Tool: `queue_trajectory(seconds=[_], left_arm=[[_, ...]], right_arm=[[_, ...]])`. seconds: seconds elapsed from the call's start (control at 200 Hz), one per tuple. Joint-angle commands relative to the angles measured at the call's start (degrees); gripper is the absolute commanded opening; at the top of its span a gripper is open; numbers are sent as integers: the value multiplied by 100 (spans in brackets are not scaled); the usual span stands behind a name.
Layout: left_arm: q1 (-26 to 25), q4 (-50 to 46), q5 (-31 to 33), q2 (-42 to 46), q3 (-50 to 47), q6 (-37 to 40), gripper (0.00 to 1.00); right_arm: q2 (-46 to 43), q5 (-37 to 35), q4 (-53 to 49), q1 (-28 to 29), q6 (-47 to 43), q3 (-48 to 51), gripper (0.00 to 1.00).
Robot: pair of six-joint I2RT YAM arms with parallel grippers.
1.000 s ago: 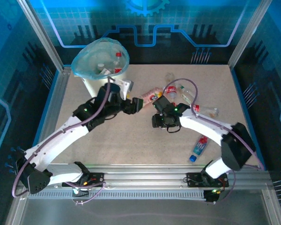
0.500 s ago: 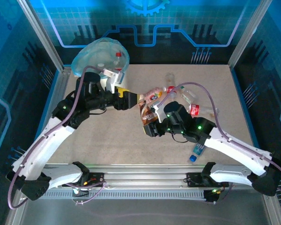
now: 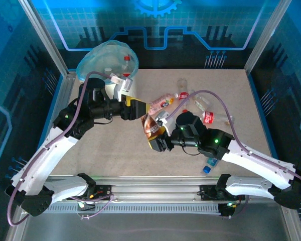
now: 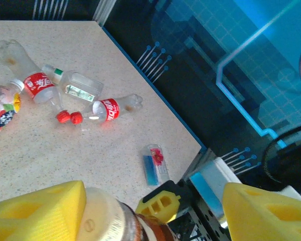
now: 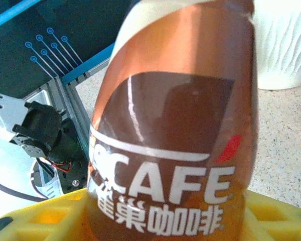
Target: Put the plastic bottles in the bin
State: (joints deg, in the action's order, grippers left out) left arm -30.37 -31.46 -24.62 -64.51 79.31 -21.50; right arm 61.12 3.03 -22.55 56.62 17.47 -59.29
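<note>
Seems a handover: R gripper [image 3: 157, 142] clamps Nescafe bottle [image 3: 150, 125]; L gripper [image 3: 142, 109] wide round its cap; next close, carry to bin [image 3: 89, 68]

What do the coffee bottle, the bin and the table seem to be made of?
The coffee bottle: glossy orange-brown printed sleeve with streaky highlights, likely plastic film; body underneath hidden. The bin: white, matte, ribbed wall, probably moulded plastic. The table: speckled beige, dull surface, perhaps stone-look laminate; unsure.
</note>
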Motion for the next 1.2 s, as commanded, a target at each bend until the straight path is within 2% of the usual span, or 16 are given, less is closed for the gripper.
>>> queue_trajectory(seconds=[0.0,0.125,0.33,0.565,0.635,0.71,0.765,0.81,0.905,1.04,1.196], left_arm=[[99,-15,373,177,-148,-279,73],[114,72,305,192,-273,-376,71],[115,251,-372,169,-398,-427,62],[119,198,-346,145,-285,-338,34],[125,260,-270,181,-262,-357,31],[124,307,-175,187,-203,-338,30],[123,324,-38,179,-137,-297,26],[122,326,185,180,-65,-227,25],[196,267,884,144,191,14,25],[710,111,1723,-192,953,350,22],[1870,24,1704,-1096,2224,361,21]], right_arm=[[-82,-169,241,103,-104,-224,56],[-98,-278,254,146,-113,-233,56],[-188,-388,510,231,-91,-168,56],[-60,-206,673,319,-183,-187,57],[-14,-234,638,336,-192,-205,59],[5,-320,616,358,-175,-221,65],[22,-444,573,389,-165,-275,76],[36,-639,506,414,-158,-347,82],[90,-1199,287,429,-129,-565,89],[128,-1758,165,438,-198,-752,92],[253,-1872,108,438,-236,-931,92]])
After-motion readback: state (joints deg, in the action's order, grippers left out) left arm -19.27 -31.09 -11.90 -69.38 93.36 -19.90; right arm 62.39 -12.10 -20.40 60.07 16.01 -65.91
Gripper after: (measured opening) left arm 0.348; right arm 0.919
